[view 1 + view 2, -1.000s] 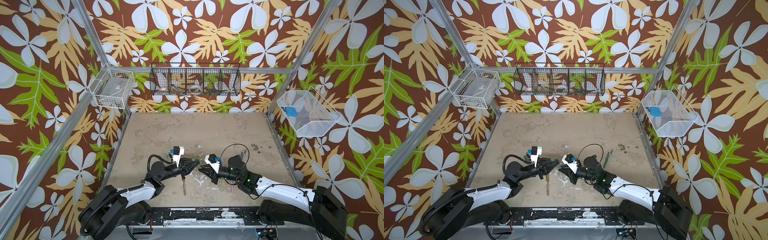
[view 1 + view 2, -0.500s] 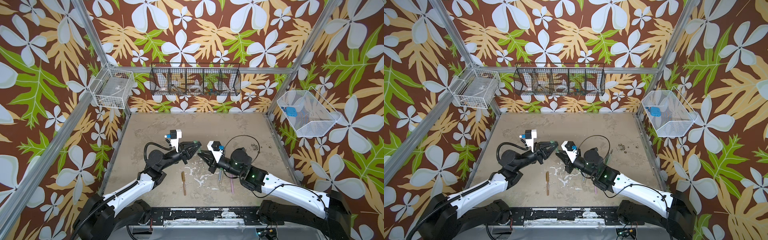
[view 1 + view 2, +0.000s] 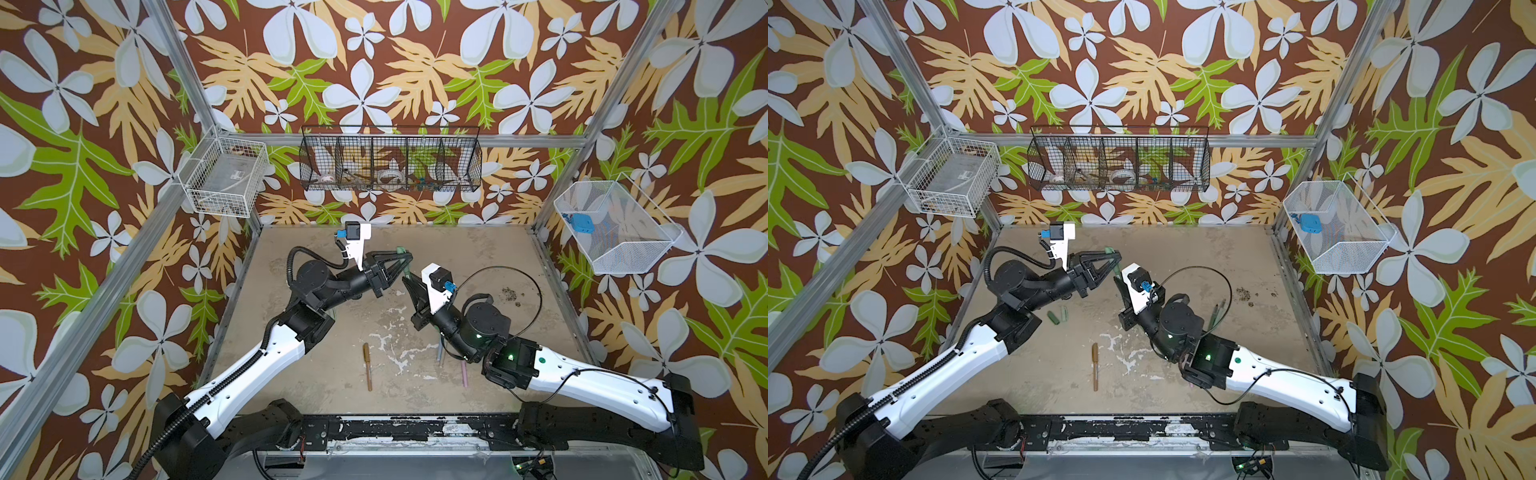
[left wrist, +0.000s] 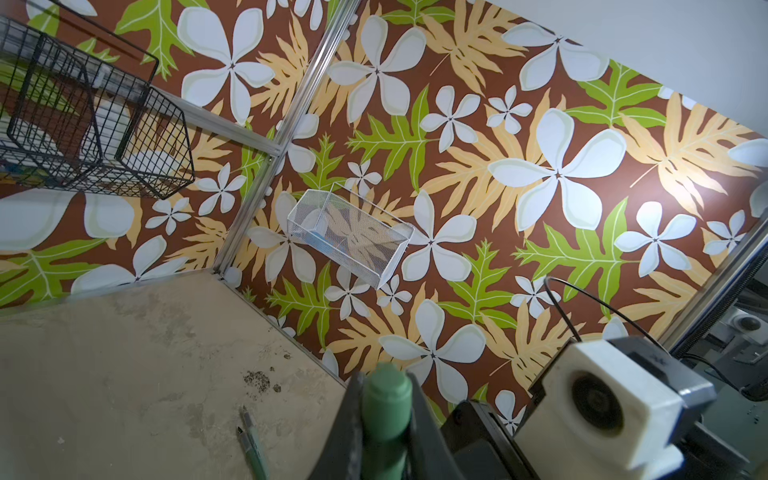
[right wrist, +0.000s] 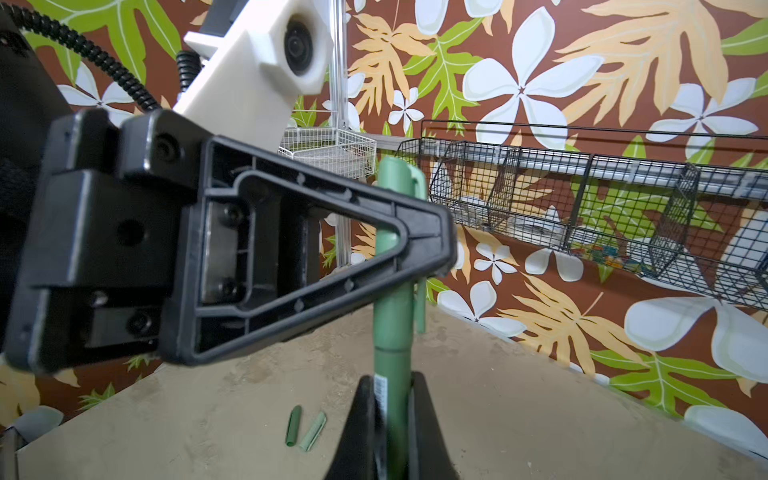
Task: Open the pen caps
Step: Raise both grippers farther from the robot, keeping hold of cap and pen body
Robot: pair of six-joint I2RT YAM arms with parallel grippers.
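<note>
Sage-green cap, matte clipped tube, clamped in your left gripper; right gripper pinches the pen body; two loose caps lie below.

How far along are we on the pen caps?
Done: a dark green cap and a sage cap lie loose on the table. In hand: left gripper shut on the held pen's cap, right gripper on the pen body, cap still seated. Left: that one, the brown pen, apparently capped, plus blue pen and pink pen, half hidden.
</note>
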